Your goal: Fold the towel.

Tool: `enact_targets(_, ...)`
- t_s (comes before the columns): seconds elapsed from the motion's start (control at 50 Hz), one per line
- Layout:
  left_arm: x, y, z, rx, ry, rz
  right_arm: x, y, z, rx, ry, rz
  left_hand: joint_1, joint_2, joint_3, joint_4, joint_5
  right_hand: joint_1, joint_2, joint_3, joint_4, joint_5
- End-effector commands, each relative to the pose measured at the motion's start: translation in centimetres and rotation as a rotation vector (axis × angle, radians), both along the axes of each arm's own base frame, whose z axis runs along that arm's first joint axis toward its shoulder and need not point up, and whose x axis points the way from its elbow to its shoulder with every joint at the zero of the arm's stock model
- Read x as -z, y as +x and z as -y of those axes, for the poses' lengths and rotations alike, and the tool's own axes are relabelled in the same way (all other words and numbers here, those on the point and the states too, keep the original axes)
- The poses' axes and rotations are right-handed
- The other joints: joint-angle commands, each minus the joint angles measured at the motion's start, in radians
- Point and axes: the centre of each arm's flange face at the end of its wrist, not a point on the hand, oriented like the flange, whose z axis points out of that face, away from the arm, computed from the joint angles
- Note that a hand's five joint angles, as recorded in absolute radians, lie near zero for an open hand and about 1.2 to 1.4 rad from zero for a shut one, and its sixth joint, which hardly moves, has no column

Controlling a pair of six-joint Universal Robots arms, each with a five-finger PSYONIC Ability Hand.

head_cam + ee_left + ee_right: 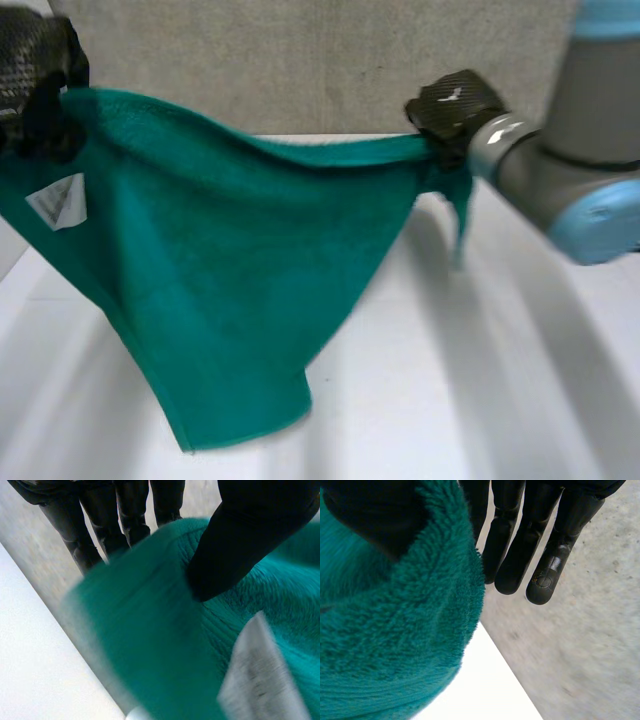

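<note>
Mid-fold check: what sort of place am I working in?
Probably a robot test bench: a plain white table, a plain grey wall behind it, and a grey robot arm with a light-blue cap.

Label [58, 200] on towel [250, 270] unreadable, left hand [35, 60] cut off at edge

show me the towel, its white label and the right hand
towel [250, 270], head view, middle of the hanging cloth
label [58, 200], head view, centre of the white tag
right hand [455, 105], head view, back of the hand
</note>
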Motion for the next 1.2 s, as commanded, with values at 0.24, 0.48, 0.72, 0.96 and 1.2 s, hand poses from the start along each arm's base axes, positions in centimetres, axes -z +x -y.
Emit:
enact_targets(0.24,17.9,-2.3,6.2,0.113,0.556,0.203,5.0,-5.2,-7.8,-0.151,0.349,-0.451,0.236,0.199,0.204,0.201,0.27,0.427,0.224,0.219,0.209,0.239)
enact_targets(0.48,10.4,-5.9,15.0,0.111,0.121,0.06,1.7,-5.1,1.7,0.09,0.054,-0.315,0.236,0.199,0.204,0.201,0.27,0.427,0.224,0.219,0.209,0.239)
enact_targets(0.72,-3.0,-5.1,14.5,0.05,-0.464,-0.175,-12.0,-4.9,2.3,0.105,-0.548,0.125,0.236,0.199,0.204,0.201,0.27,0.427,0.224,0.219,0.209,0.239)
enact_targets(0.96,12.2,-4.1,13.7,0.04,-0.021,-0.007,2.7,-5.2,1.7,-0.003,0.125,-0.105,0.236,0.199,0.204,0.201,0.27,0.427,0.224,0.219,0.209,0.239)
enact_targets(1.2,19.5,-3.7,12.6,0.041,0.181,0.066,12.5,-5.4,3.7,0.081,0.341,-0.059,0.236,0.199,0.204,0.201,0.27,-0.054,-0.256,-0.261,-0.272,-0.241)
